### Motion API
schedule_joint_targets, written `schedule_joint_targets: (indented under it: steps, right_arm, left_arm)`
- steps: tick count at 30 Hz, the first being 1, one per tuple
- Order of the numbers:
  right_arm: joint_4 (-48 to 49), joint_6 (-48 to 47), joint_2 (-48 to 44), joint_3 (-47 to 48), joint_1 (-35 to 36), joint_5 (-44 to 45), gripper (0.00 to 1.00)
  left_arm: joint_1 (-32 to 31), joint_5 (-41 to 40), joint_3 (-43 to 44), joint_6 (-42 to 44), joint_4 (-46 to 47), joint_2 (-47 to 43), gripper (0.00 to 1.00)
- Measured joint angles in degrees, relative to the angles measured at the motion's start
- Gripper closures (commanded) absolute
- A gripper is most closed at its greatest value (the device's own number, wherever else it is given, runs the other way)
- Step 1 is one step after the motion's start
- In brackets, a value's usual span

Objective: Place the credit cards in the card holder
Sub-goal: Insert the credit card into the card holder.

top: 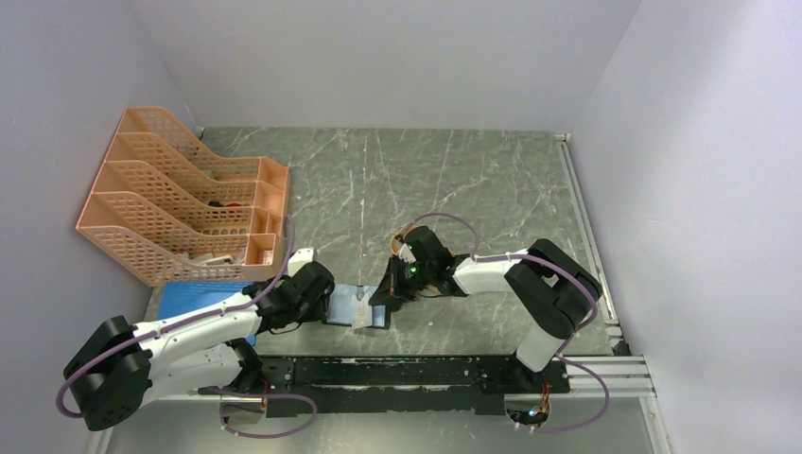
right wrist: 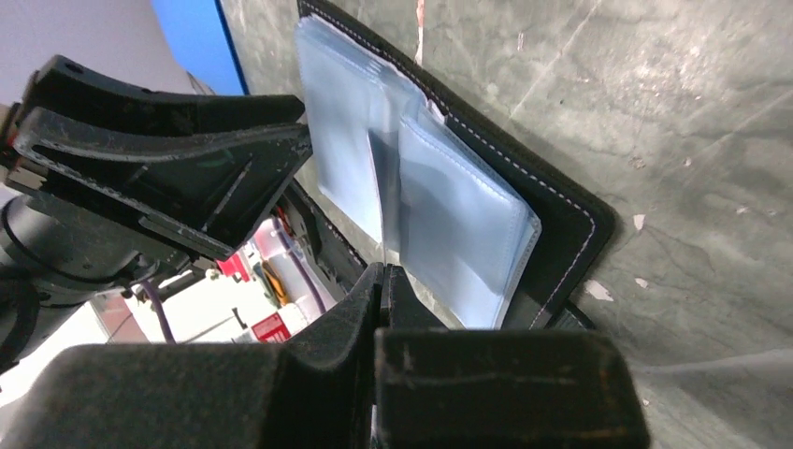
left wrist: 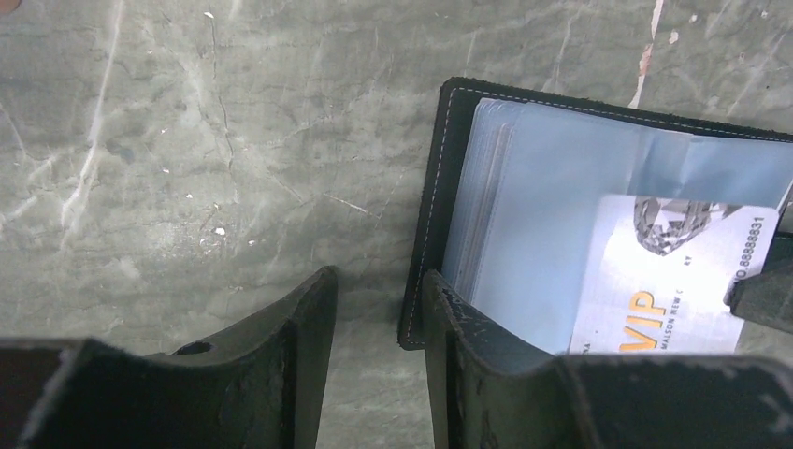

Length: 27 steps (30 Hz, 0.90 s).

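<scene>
Pinching a thin white plastic credit card (left wrist: 673, 290) printed with gold VIP lettering, the right gripper (right wrist: 382, 276) has its jaws closed flat on one edge of it. The card lies over the open black leather-like bifold card holder (left wrist: 451, 131), across the fold between the shiny bluish clear-plastic pockets (left wrist: 552, 215). The card holder lies spread on the dark green marbled table (left wrist: 187, 140), between the two grippers. The left gripper sits at the card holder's stitched outer edge with its jaws a little apart and nothing between them. One finger (left wrist: 458, 346) overlaps the holder's corner, though I cannot tell whether it presses down. The credit card looks light, stiff and slick, so an edge pinch like this one probably suits it best, leaving the leading edge free to enter a slot. A slack grip would likely let it pivot or slide out. The pockets look like soft, layered film whose mouths lie nearly shut and may buckle if the card meets them at an angle. The card holder itself seems light and liable to skate on the smooth table when pushed, so it is better pinned by its firm black border than by the floppy sleeves.
</scene>
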Motion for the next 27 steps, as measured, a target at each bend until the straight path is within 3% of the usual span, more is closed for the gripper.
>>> schedule_joint_targets:
  steps: [27]
  right_arm:
    - [2.78,2.43,2.14,-0.04,-0.74,3.96,1.00]
  left_arm:
    - [0.02,0.44,-0.63,0.00,1.92,-0.13,0.58]
